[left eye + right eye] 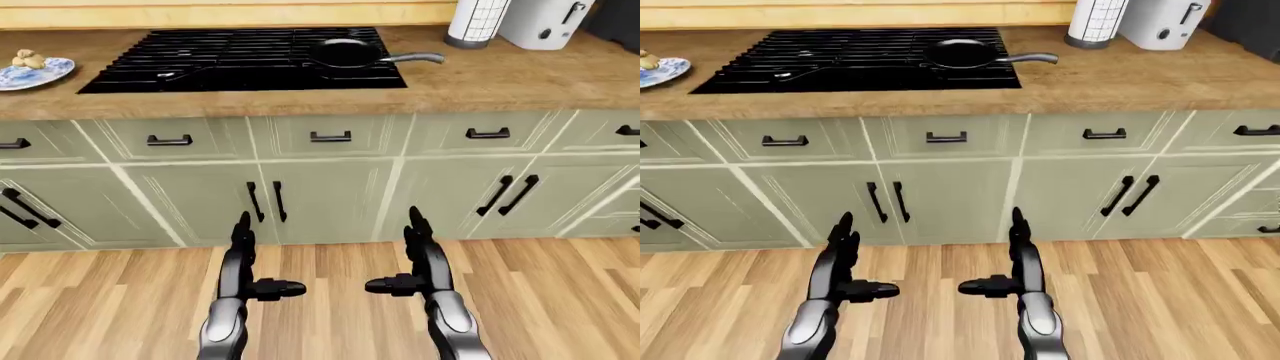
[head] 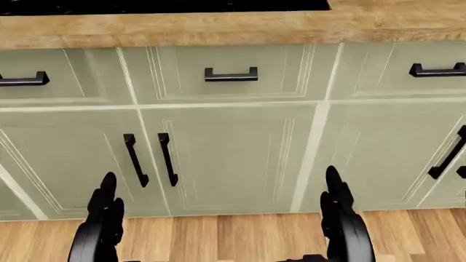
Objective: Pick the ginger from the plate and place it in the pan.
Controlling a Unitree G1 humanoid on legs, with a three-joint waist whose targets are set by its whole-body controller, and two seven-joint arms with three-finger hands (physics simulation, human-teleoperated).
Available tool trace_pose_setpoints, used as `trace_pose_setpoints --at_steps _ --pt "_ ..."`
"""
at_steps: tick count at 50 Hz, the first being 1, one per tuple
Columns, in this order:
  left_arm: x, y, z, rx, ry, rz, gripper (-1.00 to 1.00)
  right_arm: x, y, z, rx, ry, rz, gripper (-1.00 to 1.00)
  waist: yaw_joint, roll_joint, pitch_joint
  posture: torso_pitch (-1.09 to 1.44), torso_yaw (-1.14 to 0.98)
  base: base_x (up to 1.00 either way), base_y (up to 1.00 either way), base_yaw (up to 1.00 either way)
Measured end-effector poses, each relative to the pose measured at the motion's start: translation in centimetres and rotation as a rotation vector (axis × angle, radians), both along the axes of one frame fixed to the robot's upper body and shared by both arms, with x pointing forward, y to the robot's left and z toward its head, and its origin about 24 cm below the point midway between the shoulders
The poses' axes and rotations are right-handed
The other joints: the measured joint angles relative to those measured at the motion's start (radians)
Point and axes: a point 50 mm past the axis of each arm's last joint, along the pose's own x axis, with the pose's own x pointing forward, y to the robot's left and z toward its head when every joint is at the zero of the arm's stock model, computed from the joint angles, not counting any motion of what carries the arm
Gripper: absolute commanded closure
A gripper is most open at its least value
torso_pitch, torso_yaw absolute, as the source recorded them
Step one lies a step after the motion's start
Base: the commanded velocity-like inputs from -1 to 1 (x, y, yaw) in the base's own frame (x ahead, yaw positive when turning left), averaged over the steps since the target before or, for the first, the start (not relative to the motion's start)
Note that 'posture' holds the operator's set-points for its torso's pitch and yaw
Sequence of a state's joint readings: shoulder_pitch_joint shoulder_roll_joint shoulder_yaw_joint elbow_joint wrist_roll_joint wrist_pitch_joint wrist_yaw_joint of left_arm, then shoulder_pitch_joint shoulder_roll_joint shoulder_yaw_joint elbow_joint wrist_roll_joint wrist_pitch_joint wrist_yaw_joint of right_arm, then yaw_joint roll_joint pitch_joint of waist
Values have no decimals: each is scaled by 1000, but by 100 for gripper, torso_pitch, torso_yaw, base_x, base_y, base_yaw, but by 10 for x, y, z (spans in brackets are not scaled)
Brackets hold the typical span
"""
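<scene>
Both our black three-finger hands, left hand (image 1: 243,262) and right hand (image 1: 420,259), hung spread and empty; we judged the knobbly beige ginger (image 1: 28,58) on the blue patterned plate (image 1: 45,74), at the wooden counter's (image 1: 500,79) left edge, light, firm, best pinched across its middle for the black pan (image 1: 345,52).

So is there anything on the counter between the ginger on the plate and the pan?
Nothing visible blocks it. The ginger sits on the plate at the left; the pan stands on the stove, with only flat black grates between. Both hands hang low, open, by the cabinets.
</scene>
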State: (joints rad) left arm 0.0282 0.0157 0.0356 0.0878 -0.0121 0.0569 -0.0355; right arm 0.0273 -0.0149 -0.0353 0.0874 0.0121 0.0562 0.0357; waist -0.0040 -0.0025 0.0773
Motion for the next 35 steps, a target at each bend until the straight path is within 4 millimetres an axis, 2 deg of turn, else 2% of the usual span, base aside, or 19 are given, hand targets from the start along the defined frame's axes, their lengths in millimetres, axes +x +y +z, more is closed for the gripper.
trace_pose_setpoints --at_steps 1,3,5,7,10,14,19,23,28,35 --pt "0 1 4 0 -19 1 -100 1 0 4 -1 -18 4 -100 -2 -4 -10 0 0 0 0 0" --pt "6 0 22 2 -104 -1 -100 8 0 19 -6 -99 6 -100 6 -3 -60 0 0 0 0 0" --pt "7 -1 26 0 -132 -4 -100 8 1 22 -4 -121 9 -100 8 -9 -41 0 0 0 0 0" --pt "5 -1 20 -2 -106 -5 -100 6 2 17 -5 -101 14 -100 8 -8 -54 0 0 0 0 0" --pt "3 -1 13 -3 -68 -5 -100 5 0 12 -8 -75 8 -100 8 -5 -54 0 0 0 0 0" --pt "3 -1 15 -2 -65 -3 -100 6 -2 10 -12 -66 -1 -100 8 -5 -57 0 0 0 0 0" --pt "5 -1 18 1 -87 2 -100 6 -1 14 -16 -83 3 -100 7 -4 -69 0 0 0 0 0" --pt "4 1 22 9 -91 22 -100 6 -5 28 -30 -112 -19 -100 8 -4 -70 0 0 0 0 0" --pt "8 7 45 26 -128 53 -100 10 -11 54 -70 -160 -49 -100 8 -6 -69 0 0 0 0 0" --pt "26 6 82 33 -187 55 -100 22 -9 85 -76 -183 -41 -100 7 -6 -71 0 0 0 0 0"
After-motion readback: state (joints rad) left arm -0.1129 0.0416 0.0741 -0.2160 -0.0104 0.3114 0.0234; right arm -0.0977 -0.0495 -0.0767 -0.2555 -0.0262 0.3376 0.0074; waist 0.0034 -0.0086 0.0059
